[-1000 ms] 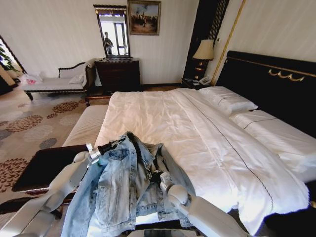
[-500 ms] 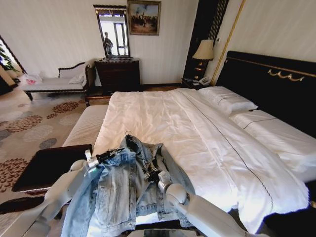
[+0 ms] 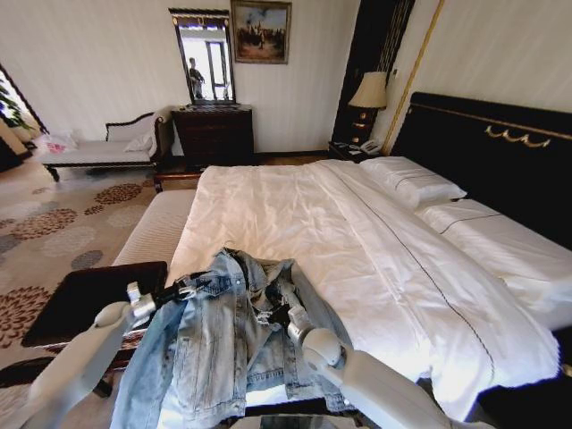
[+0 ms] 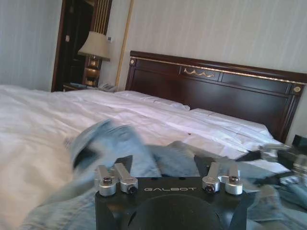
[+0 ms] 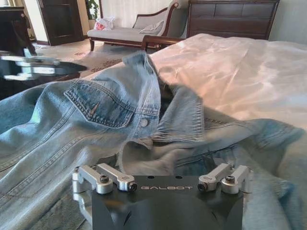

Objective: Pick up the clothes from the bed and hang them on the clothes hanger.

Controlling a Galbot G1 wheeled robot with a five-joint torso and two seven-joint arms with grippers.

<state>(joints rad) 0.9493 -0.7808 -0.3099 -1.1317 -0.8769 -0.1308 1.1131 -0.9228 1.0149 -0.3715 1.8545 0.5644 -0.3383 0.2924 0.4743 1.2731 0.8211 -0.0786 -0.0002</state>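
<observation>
The bed [image 3: 295,206], its white duvet stretching away ahead of both grippers toward the black headboard [image 3: 483,152] and white pillows [image 3: 411,183], carries the clothes at its near end: a faded light blue denim jacket [image 3: 214,349] lies crumpled on the duvet, front up, with its lower part hanging over the side edge toward the robot. The jacket sits between the two grippers and under them. The left gripper [image 3: 186,288] is at the jacket's outer shoulder edge, pointing inward across the denim, with a dark bench top [image 3: 80,299] just behind its arm; in the left wrist view, blurred blue fabric rises directly ahead of it. Its jaws are apart. The right gripper [image 3: 275,315] rests low over the middle of the jacket, near the open front. In the right wrist view a rumpled fold of denim lies directly in front of it, with the buttoned chest pocket [image 5: 98,108] farther ahead and the raised collar [image 5: 144,67] beyond that. Its jaws are wide open too, and they do not grip the cloth.
</observation>
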